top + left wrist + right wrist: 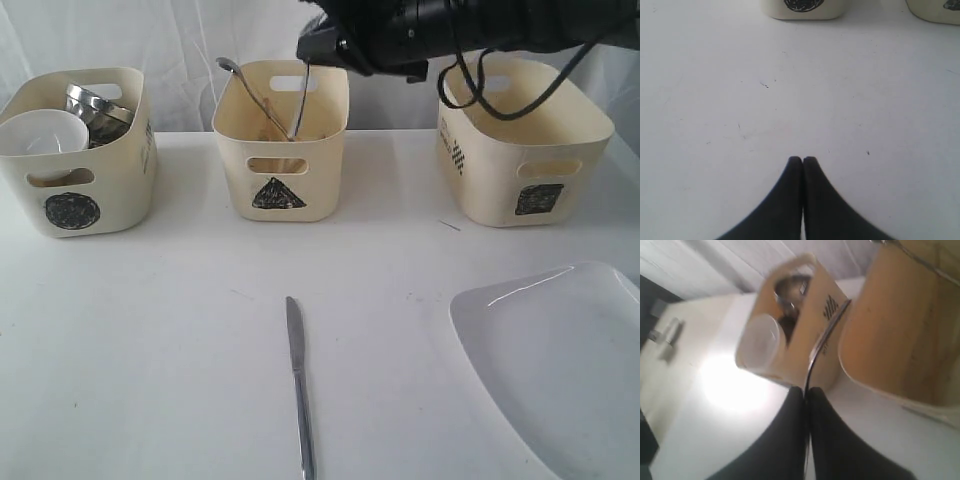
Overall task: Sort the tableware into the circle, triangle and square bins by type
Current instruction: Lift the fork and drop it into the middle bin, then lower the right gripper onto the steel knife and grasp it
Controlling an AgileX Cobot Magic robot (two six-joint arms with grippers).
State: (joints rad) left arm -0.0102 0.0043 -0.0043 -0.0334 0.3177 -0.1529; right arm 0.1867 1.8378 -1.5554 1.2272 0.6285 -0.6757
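My right gripper [306, 58] [806, 389] hangs over the triangle bin [280, 140] [900, 330], shut on a thin steel fork [301, 100] [825, 340] that dangles into it. A steel spoon [240, 80] leans inside the same bin. The circle bin [75, 180] [810, 315] holds a small white bowl [40, 135] [760, 340] and shiny steel mugs [95, 108]. The square bin [520, 140] stands at the right. A steel knife [298, 380] lies on the table in front. The large white plate [560, 360] sits at the front right. My left gripper [802, 159] is shut and empty above bare table.
The three tubs line the back of the white table [150, 330], in front of a white curtain. The right arm and its cables [470, 40] reach over the square bin. In the left wrist view the circle bin's base [802, 7] is far ahead.
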